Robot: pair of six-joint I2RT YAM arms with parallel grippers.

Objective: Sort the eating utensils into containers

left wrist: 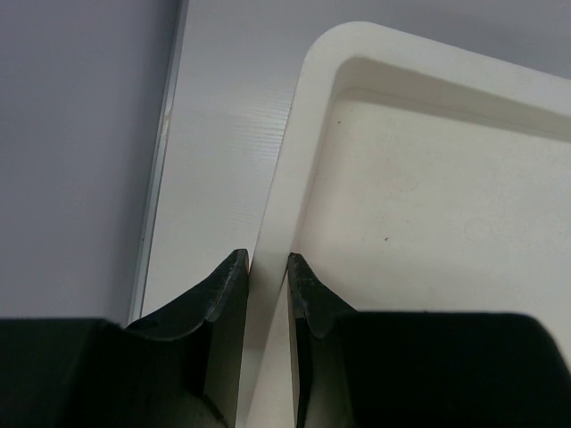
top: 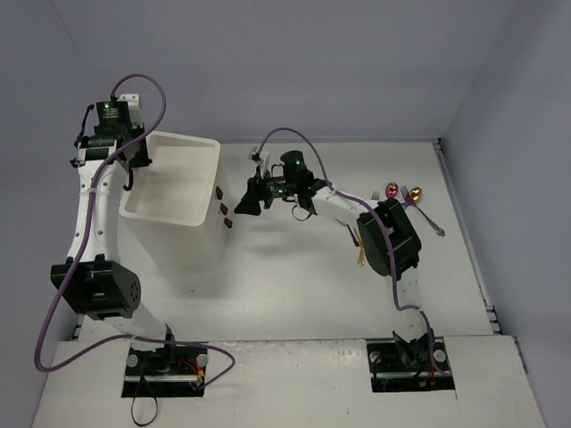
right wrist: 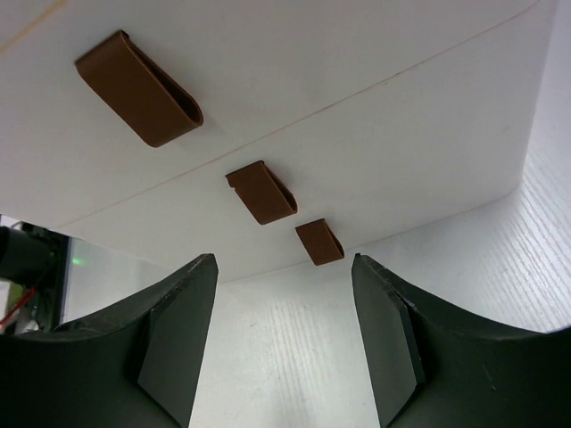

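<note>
The white drawer unit [top: 174,192] stands at the left, its three drawers shut, with brown handles [top: 223,209] on the side facing right. My left gripper [top: 134,176] is shut on the unit's top rim [left wrist: 281,196] at its far left edge, one finger [left wrist: 230,276] outside and one inside. My right gripper [top: 246,200] is open and empty, close in front of the handles; the lowest handle [right wrist: 319,242] lies just beyond the gap between its fingers [right wrist: 284,267]. Several gold and iridescent utensils [top: 403,193] lie on the table at the far right, apart from both grippers.
The top of the unit is a shallow empty recess [left wrist: 428,187]. A gold utensil [top: 360,255] lies partly hidden under the right arm. An iridescent one [top: 432,223] lies near the table's right edge. Grey walls close the back and the sides.
</note>
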